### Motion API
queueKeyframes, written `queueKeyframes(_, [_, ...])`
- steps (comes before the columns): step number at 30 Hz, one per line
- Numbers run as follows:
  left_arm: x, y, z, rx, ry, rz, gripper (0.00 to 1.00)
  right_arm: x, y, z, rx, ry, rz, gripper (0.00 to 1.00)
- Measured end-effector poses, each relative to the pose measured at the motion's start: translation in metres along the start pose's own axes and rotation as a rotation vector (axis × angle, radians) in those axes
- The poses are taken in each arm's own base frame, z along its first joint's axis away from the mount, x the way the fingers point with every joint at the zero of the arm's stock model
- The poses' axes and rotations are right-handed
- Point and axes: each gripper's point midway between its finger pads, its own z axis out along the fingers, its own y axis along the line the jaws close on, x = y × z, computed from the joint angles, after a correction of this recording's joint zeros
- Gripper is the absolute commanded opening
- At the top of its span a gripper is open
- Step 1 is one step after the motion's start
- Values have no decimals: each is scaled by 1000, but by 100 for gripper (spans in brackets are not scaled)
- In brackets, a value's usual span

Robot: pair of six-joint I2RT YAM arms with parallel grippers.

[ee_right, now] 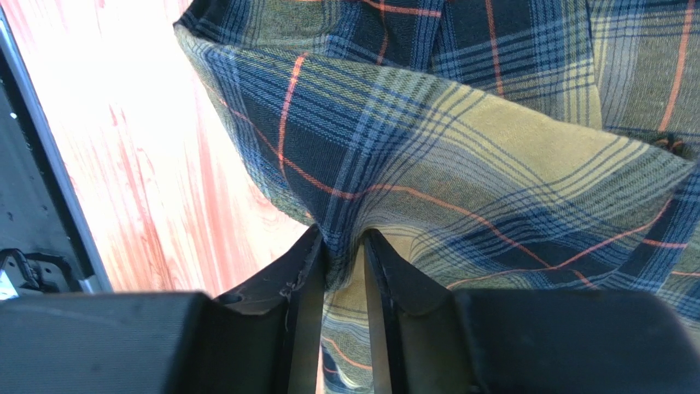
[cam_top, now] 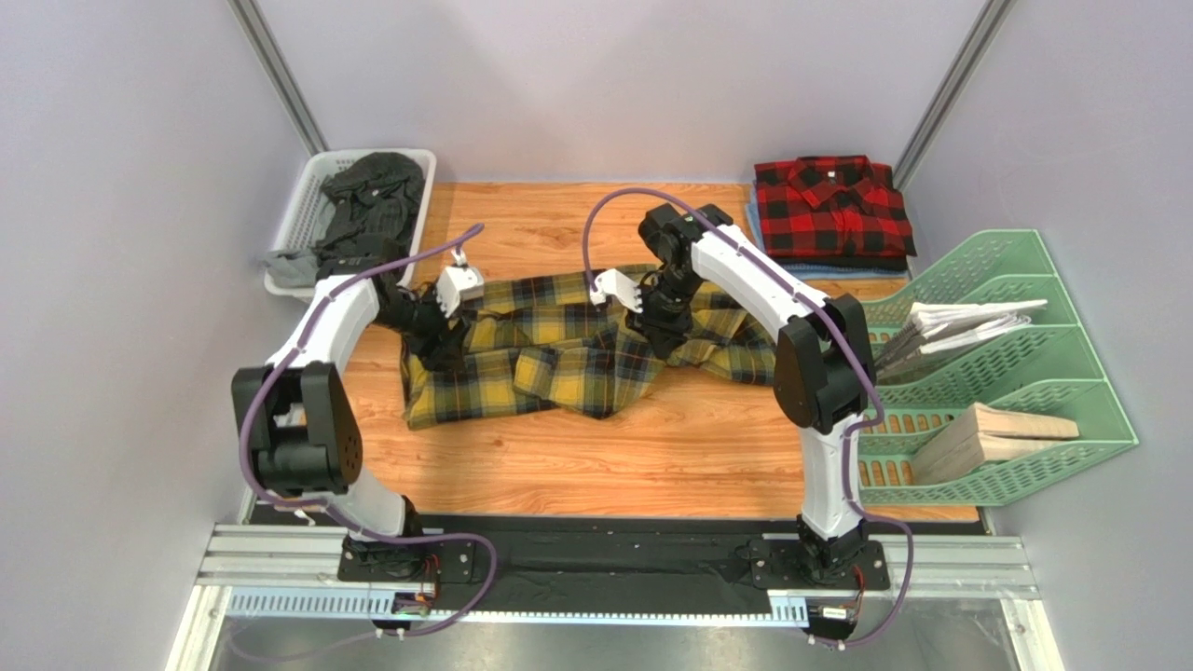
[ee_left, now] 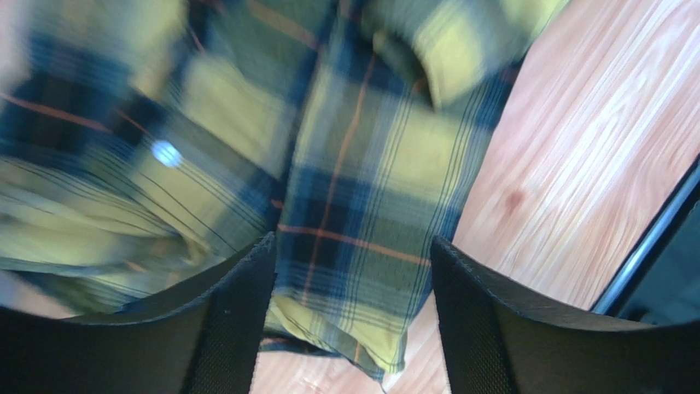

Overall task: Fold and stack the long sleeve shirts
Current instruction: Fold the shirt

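Cloth of yellow shirt in right end effector; left end effector wide; red shirt apart.

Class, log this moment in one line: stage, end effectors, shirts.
stage: yellow shirt crumpled, not folded | left end effector: open over yellow shirt | right end effector: shut on yellow shirt | red shirt: folded, far right

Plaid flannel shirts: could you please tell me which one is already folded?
The red-and-black checked flannel shirt, neatly folded at the far right; the yellow-and-dark checked flannel shirt lies crumpled and unfolded.
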Motion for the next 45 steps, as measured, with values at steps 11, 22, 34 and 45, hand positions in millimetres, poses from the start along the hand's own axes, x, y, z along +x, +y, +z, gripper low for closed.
queueKeyframes(11, [101,7,26,49,354,74,48,2,-24,-15,47,-47,99,43])
queueKeyframes(22, [138,35,12,19,500,129,40,6,-11,-4,-6,-47,142,0])
queueKeyframes(34, [134,55,-2,11,480,164,56,-11,-21,-12,21,-94,141,33])
queueKeyframes(45, [133,55,-2,12,474,164,54,-16,-15,-7,-2,-99,141,0])
